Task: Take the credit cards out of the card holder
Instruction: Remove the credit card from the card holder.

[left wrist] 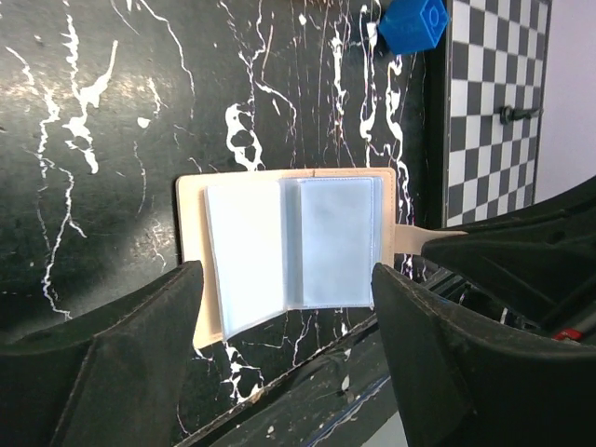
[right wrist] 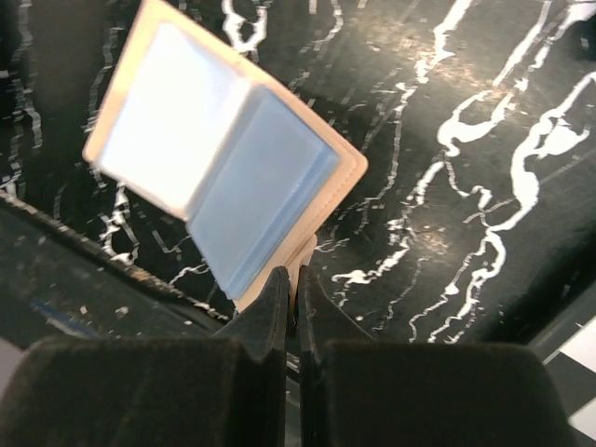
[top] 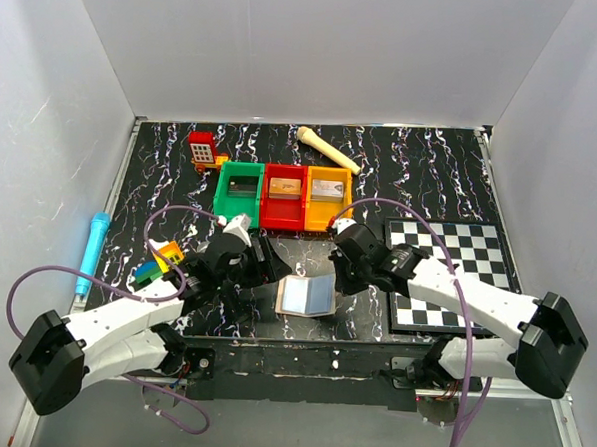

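At six o'clock on the black marbled table (top: 422, 160), what is being logged first? (Clerk)

Item one: card holder (top: 305, 296), tan, lying open at the near edge and showing two pale blue-grey pockets. No cards are showing outside the pockets. (Checker)

Which hand is gripping it? (Clerk)

Right gripper (right wrist: 292, 279), sitting at three o'clock of the card holder (right wrist: 223, 158). Its jaws are pressing together on the narrow tan tab sticking out from the holder's edge. In the left wrist view that tab is showing at three o'clock of the card holder (left wrist: 293, 247). (Checker)

And the other one? (Clerk)

Left gripper (left wrist: 287, 279), hovering over the holder with its jaws standing wide apart, one finger (left wrist: 140, 363) at each side. It is clasping nothing. From the top view the left gripper (top: 269, 272) is sitting at nine o'clock of the holder. (Checker)

What else is lying about? (Clerk)

Item two: chequered board (top: 457, 254), lying at three o'clock of the holder, under the right arm.
Item three: three bins in a row at twelve o'clock of the holder, namely green bin (top: 223, 192), red bin (top: 283, 216) and orange bin (top: 325, 215), each holding a small block.
Item four: blue cube (left wrist: 414, 23), resting beside the board's edge.
Item five: blue toy microphone, lying at nine o'clock on the table. (Checker)
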Controlling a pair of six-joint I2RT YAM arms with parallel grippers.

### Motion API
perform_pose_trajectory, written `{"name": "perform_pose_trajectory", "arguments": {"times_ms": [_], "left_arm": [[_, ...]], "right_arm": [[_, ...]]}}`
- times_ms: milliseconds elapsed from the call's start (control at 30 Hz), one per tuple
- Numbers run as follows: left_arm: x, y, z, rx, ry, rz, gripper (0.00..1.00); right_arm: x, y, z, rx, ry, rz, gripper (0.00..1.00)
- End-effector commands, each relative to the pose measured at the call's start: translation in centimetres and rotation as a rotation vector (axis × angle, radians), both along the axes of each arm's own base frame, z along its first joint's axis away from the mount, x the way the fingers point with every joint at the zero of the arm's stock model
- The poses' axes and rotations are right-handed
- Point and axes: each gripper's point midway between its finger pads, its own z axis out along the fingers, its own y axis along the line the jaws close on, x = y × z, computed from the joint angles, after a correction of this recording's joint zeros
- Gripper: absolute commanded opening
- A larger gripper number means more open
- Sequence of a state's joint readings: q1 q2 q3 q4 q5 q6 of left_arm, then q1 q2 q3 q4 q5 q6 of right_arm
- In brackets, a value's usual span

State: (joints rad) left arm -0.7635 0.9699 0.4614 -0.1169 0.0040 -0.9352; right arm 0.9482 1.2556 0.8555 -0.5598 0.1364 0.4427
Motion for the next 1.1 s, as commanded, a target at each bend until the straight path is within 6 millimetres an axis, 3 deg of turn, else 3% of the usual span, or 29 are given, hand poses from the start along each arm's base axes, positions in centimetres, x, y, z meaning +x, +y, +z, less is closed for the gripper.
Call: {"name": "perform_pose_trajectory", "arguments": {"times_ms": [0,167,433,1067], "left_arm": [[-0.3,-2.4,1.7,-0.036,-0.04,-0.112,0.68],[-1.1,-4.6,1.2,-0.013,-0.028,-0.205,0.55],[-2.1,-7.5,1.3,0.001,-0.037,-0.308,0.54],[-2.3,-9.1,-0.6,0.064,-0.021,-0.371,0.57]], "right_arm": [[-1.6,1.5,1.0,0.132,0.035,0.072,0.01],[-2.1,2.0,2.2,0.214,0.015,0.094,0.01],[-1.1,1.9,2.9,0.214,-0.039,0.111,0.01],[-1.4,2.8,4.4,0.351,-0.02,0.133,0.01]]}}
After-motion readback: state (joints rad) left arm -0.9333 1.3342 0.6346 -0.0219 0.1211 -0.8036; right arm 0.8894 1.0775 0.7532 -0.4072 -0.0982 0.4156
